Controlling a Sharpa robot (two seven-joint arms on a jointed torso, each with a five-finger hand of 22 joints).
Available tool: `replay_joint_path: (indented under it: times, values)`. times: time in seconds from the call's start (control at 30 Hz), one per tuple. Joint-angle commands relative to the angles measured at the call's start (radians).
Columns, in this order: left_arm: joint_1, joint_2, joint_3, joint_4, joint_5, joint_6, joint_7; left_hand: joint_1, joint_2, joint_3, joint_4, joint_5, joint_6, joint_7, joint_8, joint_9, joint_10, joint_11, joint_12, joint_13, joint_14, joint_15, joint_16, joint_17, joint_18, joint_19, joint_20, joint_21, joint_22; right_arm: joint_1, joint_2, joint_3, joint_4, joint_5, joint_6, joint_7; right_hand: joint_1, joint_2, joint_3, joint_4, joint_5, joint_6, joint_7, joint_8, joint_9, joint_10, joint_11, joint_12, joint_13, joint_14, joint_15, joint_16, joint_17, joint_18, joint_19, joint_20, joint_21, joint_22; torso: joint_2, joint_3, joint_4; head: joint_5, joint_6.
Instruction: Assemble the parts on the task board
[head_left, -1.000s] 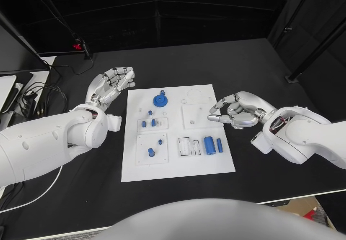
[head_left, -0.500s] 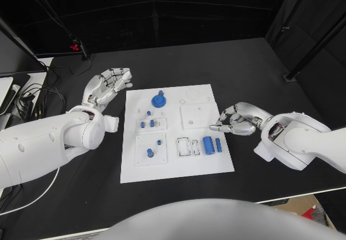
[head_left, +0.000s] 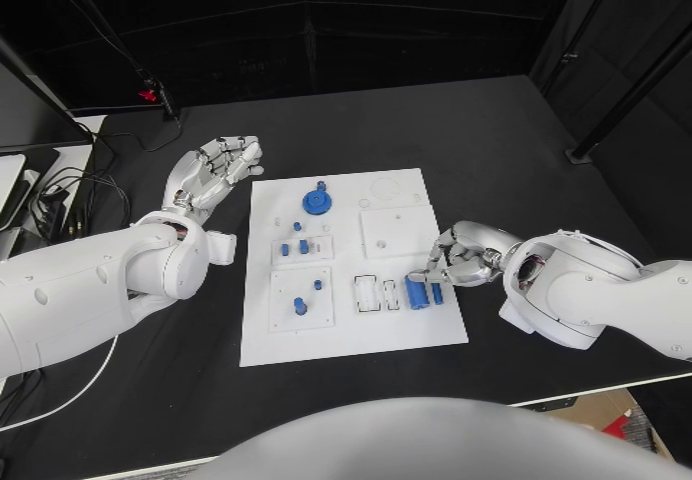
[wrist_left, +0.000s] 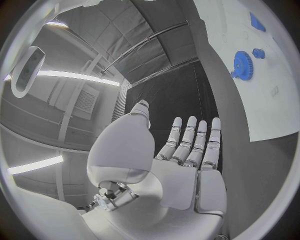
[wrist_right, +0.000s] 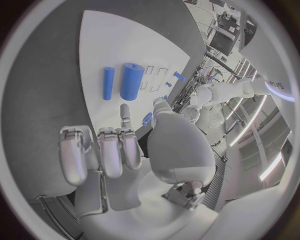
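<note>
While the left hand (head_left: 212, 170) was held raised and loosely curved beyond the task board's (head_left: 353, 335) far-left edge, the right hand (head_left: 459, 260) hovered, fingers curled and empty, over its right edge beside the blue cylinders (head_left: 418, 291).

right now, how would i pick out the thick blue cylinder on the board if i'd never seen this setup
Find the white task board mid-table, then the corner nearest the right hand. Two blue pieces lie there side by side: the thick blue cylinder is the fatter one, farther from the board's edge than the thin blue rod.
</note>
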Motion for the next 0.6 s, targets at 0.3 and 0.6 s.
replay_joint_path:
  times: [0.3,0.6]
  values:
    - [0.001,-0.003,0.001,0.002,0.0,0.005,0.126,-0.001,0.009,0.001,-0.001,0.007,-0.006,0.142,0.007,-0.001,-0.006,0.0,0.004,-0.001,-0.006,0.002,0.004,-0.001,-0.001,0.005,-0.001,0.002,0.0,-0.002,0.027,0.0,0.0,-0.095,0.068,-0.114,-0.006,-0.007,-0.003,0.001,-0.004,0.005,-0.01,0.014,0.006,0.105,-0.008,0.003,0.263,0.104,-0.007,0.002,0.263,-0.007,0.104,-0.007,0.003,0.263,-0.002,-0.0006,0.0009,-0.001,0.0]
    - [0.001,-0.003,0.001,0.0,0.0,0.01,0.127,0.0,0.01,0.001,-0.001,0.007,-0.007,0.142,0.007,-0.001,-0.006,0.0,0.005,-0.002,-0.006,0.002,0.006,-0.002,-0.001,0.005,-0.001,0.002,-0.001,-0.012,0.058,0.0,-0.006,-0.151,0.096,-0.146,-0.031,0.007,-0.007,0.002,-0.015,0.008,-0.014,0.022,0.01,0.105,-0.012,0.003,0.263,0.104,-0.011,0.002,0.263,-0.007,0.104,-0.01,0.003,0.263,-0.002,0.0,0.0025,0.001,0.0]
